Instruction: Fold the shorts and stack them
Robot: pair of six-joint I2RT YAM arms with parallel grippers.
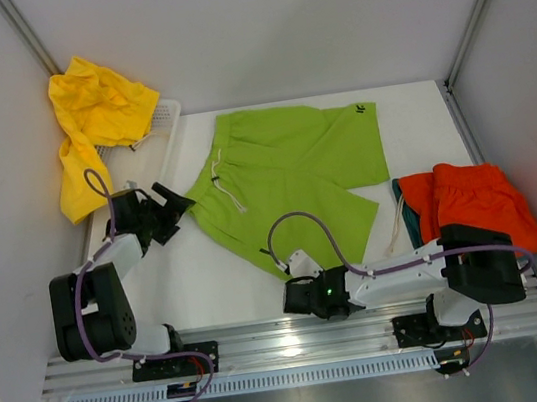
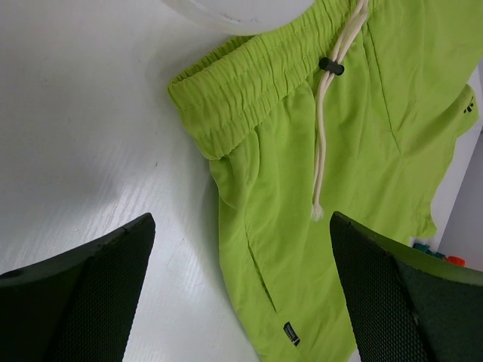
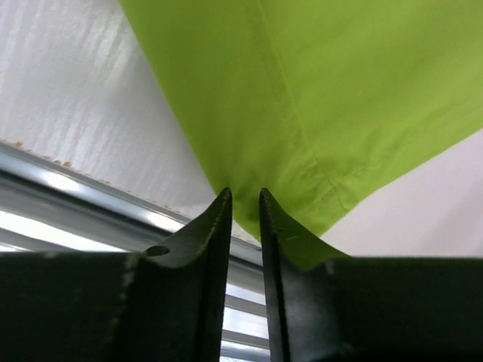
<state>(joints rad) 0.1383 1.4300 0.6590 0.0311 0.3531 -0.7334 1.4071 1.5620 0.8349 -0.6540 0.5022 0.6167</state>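
Observation:
The lime green shorts (image 1: 285, 173) lie spread flat on the white table, waistband to the left, pale drawstring (image 2: 324, 143) across the front. My right gripper (image 1: 297, 276) sits at their near hem corner (image 3: 302, 173). Its jaws (image 3: 245, 194) are drawn nearly together around that corner with a narrow gap still showing, so a grip is unclear. My left gripper (image 1: 174, 210) hovers open just left of the waistband (image 2: 241, 75), its black fingers (image 2: 90, 294) wide apart and empty. Orange-red shorts (image 1: 475, 195) lie over dark teal ones (image 1: 411, 225) at the right edge.
A white plastic basket (image 1: 161, 126) stands at the back left with yellow shorts (image 1: 94, 116) hanging over its rim. The metal rail (image 1: 299, 338) carrying the arm bases runs along the near table edge, just below the right gripper. White walls enclose both sides.

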